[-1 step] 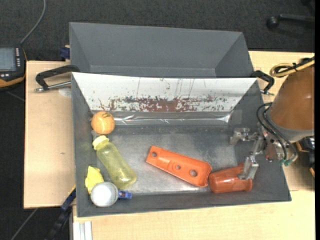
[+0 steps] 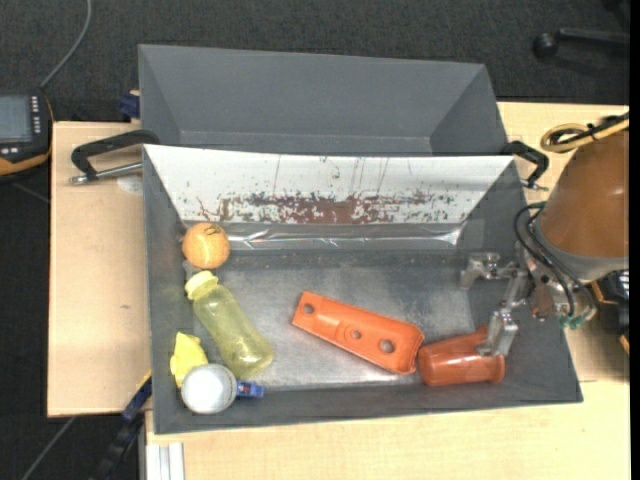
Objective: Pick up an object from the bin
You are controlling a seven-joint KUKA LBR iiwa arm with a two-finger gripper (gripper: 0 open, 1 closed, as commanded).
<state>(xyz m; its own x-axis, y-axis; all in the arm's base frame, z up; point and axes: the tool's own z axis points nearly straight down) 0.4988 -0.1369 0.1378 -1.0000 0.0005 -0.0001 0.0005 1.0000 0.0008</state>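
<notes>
My gripper (image 2: 491, 303) reaches in from the right, low over the bin's front right corner, and it is open with nothing between its fingers. One fingertip (image 2: 499, 340) sits against the top right of a rounded red-brown block (image 2: 455, 363) lying by the front wall. The other fingertip (image 2: 480, 266) stands farther back, apart from it. Touching the block's left end is a long flat orange piece with holes (image 2: 355, 331), lying at a slant across the floor.
Along the left side lie an orange ball (image 2: 205, 246), a clear yellowish bottle with a yellow cap (image 2: 230, 328), a small yellow thing (image 2: 186, 356) and a white ball (image 2: 208, 388). The bin floor behind the orange piece is bare.
</notes>
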